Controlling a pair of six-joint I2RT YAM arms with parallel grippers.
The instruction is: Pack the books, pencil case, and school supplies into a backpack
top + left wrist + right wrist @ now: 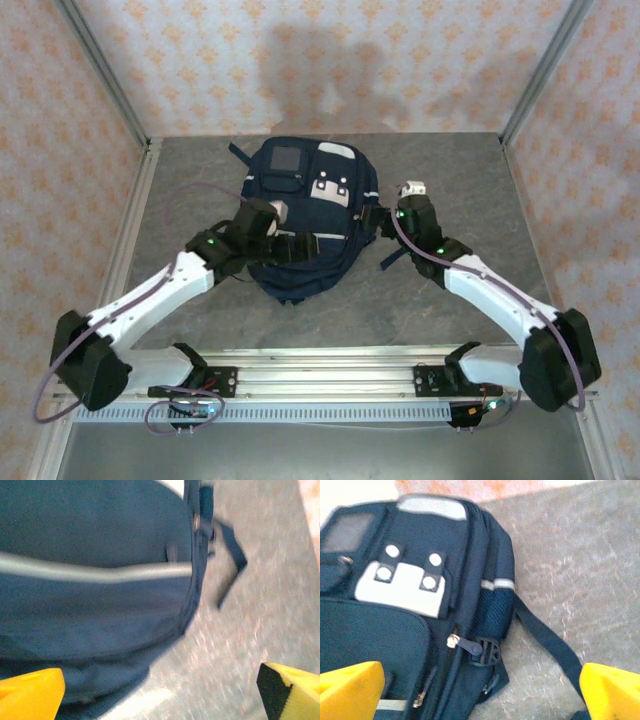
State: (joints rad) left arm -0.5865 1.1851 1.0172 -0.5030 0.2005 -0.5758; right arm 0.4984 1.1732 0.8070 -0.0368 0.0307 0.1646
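On the grey bench (450,300), toward its far middle, you have the backpack (300,195) lying flat with its front pockets facing up. The overhead view gives you the layout. Both arms reach inward from the near rail (320,365), the left pincer (298,247) sits over the pack's near-left part, and the right pincer (372,218) is at its right edge. From up there the pincers are too small and dark for you to judge how they stand.

The wrist views settle that. On the left wrist, the left pincer (160,692) is spread wide, its yellow fingers (30,692) at the two lower corners with nothing clamped between them. That picture is smeared, but you can make out the backpack's (90,620) navy side, a pale stripe (100,572) running across it, and a dark strap (231,572) lying on the bench (260,620).

The right wrist view gives you detail that the other two do not resolve. It shows a white-grey patch (400,590) with four round studs (435,559), a zip pull (466,645), a buckle (489,651) and a mesh pocket (492,612) on the backpack's (380,640) side. The right pincer (480,692) is also parted wide and holds nothing. One finger sits over the pack's front and the other is beside a strap on bare bench (580,570).
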